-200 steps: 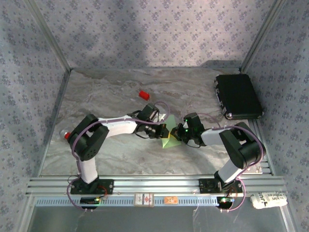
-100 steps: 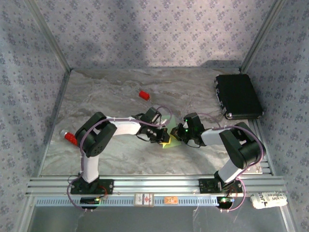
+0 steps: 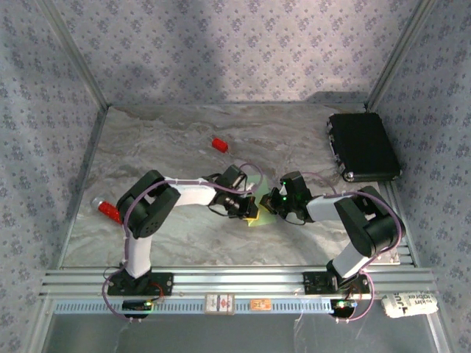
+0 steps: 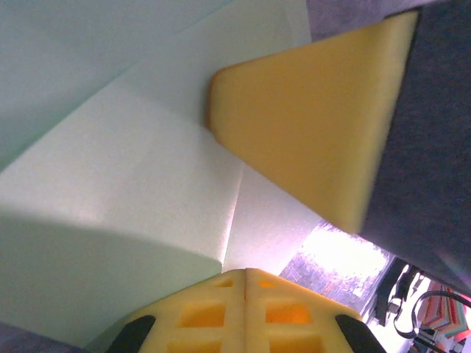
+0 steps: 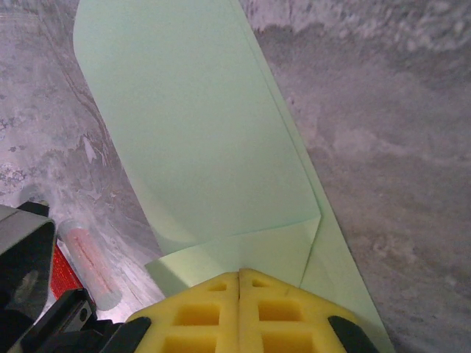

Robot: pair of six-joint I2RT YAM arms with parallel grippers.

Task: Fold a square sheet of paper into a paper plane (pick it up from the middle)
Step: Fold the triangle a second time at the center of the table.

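Note:
The square sheet of paper [image 5: 199, 132] is pale green, partly folded, with creases and one flap [image 5: 243, 250] turned over. It lies on the marble table between the two arms [image 3: 255, 184]. My right gripper [image 5: 240, 273] is shut, its yellow tips resting on the near folded edge. My left gripper [image 4: 245, 272] is also shut, its tips on a crease [image 4: 234, 213] of the paper. The right gripper's yellow pad [image 4: 316, 125] shows close across from it. In the top view the left gripper [image 3: 247, 207] and right gripper [image 3: 271, 201] almost meet over the sheet.
A small red block [image 3: 218, 143] lies behind the arms. A black case [image 3: 363, 145] sits at the back right. A clear tube with red inside [image 5: 85, 254] lies on the table by the left wall. Patterned walls enclose the table.
The left gripper has moved down and slightly toward the near side over the paper, and its elbow swung right. The right arm has not moved.

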